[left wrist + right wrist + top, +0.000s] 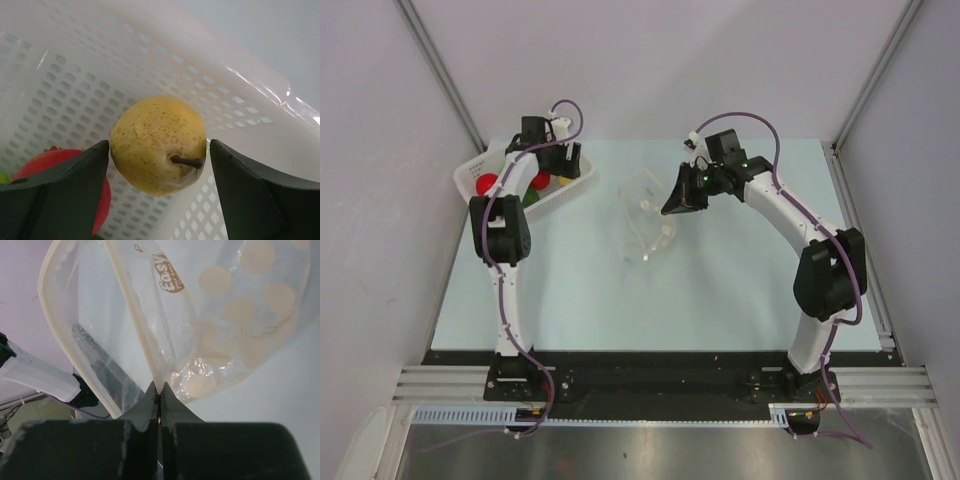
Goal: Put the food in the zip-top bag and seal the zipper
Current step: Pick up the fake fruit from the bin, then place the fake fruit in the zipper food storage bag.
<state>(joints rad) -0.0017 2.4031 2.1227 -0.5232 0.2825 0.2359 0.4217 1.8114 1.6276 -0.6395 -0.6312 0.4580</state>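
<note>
Zip-top bag [650, 215] mouth pinched by right tool [160, 390]; left tool [160, 147] wide astride yellow pear [150, 132] in basket [75, 75], red fruit [60, 157] alongside.

White perforated basket [470, 170] on pale table [720, 290]

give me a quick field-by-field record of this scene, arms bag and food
left jaws: open, either side of the yellow pear
right jaws: shut on the zipper edge of the zip-top bag
bag mouth: held open, unsealed
food in bag: none visible
basket: holds pear, red fruit
task stage: first pick not yet made
</note>
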